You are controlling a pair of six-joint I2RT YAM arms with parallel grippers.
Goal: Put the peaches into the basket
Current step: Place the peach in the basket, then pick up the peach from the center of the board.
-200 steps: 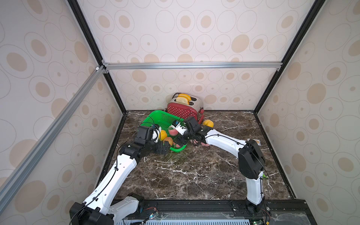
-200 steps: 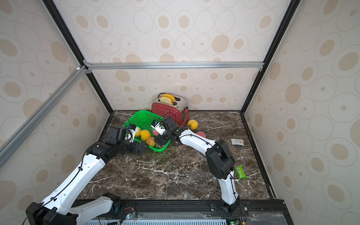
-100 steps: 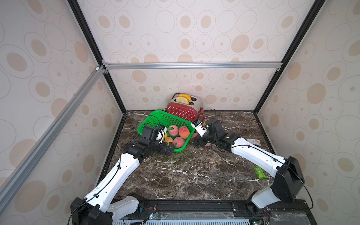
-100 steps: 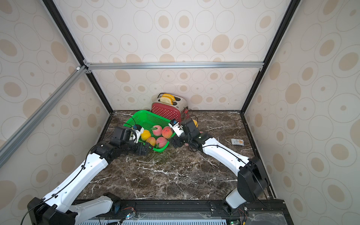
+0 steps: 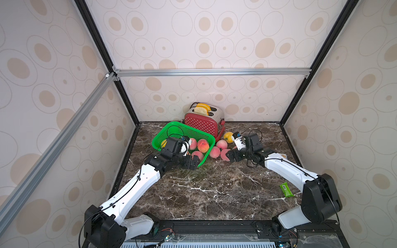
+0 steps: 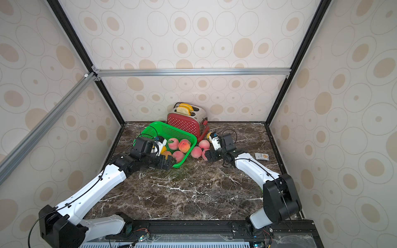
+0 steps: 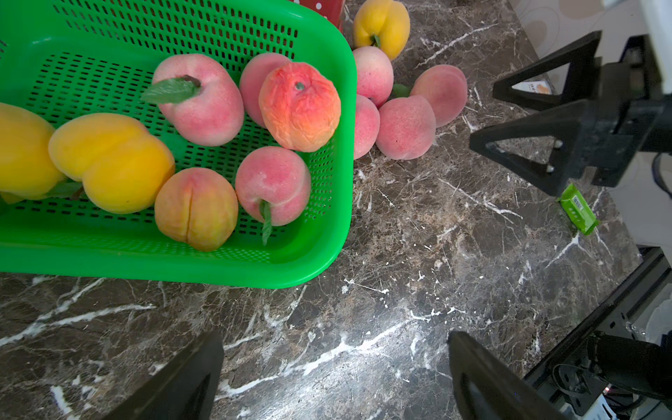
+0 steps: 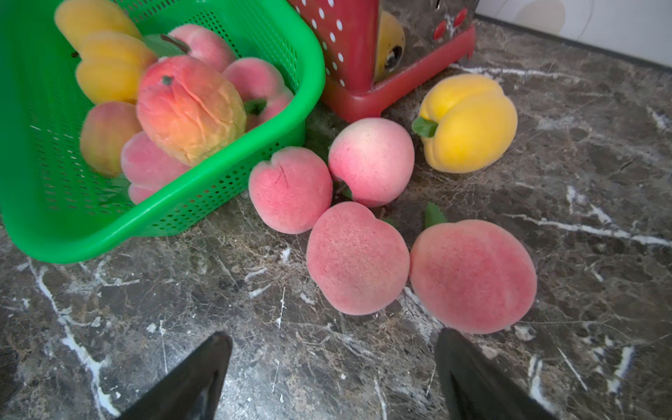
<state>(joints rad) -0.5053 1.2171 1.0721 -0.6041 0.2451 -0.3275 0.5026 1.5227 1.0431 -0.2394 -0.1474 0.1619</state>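
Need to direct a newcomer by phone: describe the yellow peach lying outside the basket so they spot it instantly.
Find the red white-dotted toaster at the back. On the marble beside its base, just outside the green basket, sits a cluster of loose peaches. Yours is the only yellow one, with a green leaf; the four beside it are pink.

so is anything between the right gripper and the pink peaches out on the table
Nothing visible does. The right gripper is open and faces the pink peach straight ahead, with only bare marble tabletop between them.
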